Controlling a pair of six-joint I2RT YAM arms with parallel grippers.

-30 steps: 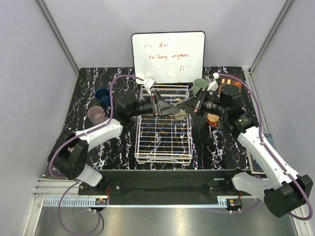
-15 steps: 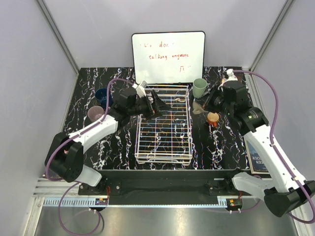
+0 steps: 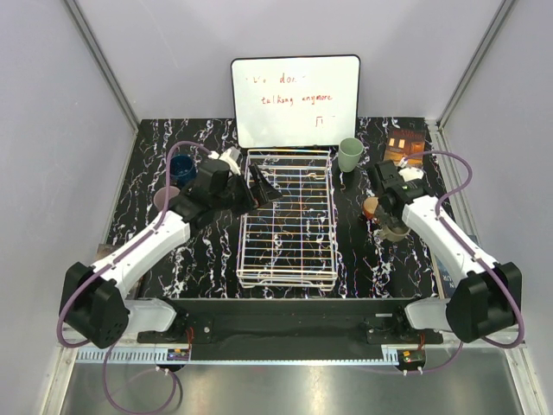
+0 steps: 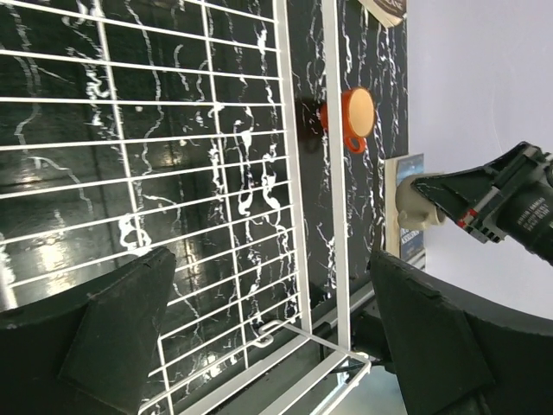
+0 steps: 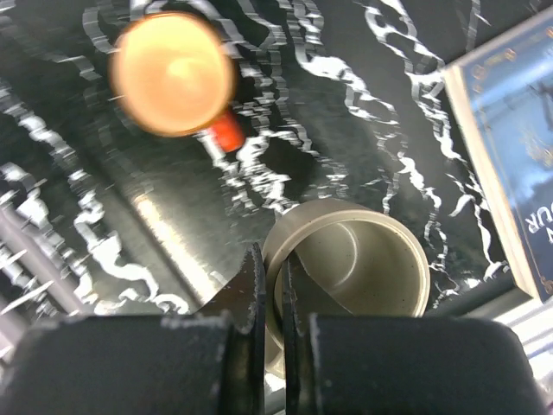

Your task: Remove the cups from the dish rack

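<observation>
The white wire dish rack (image 3: 287,233) lies mid-table with no cup in it; it also fills the left wrist view (image 4: 216,156). My right gripper (image 3: 390,226) is shut on the rim wall of the taupe cup (image 5: 354,259), one finger inside and one outside, low over the table just in front of the orange-red cup (image 3: 371,206) (image 5: 173,73). My left gripper (image 3: 263,186) is open and empty over the rack's far left edge. The mint green cup (image 3: 350,154) stands at the rack's far right. The dark blue cup (image 3: 180,169) and the pink-lilac cup (image 3: 164,199) stand at the left, the pink one partly behind my left arm.
A whiteboard (image 3: 295,99) with red writing leans at the back. An orange-brown book (image 3: 404,145) lies at the back right. A blue book (image 5: 510,164) lies at the table's right edge, close to the taupe cup.
My right arm has carried the taupe cup from over the rack to the right and down, in front of the orange-red cup. My left arm has drawn back to the left.
</observation>
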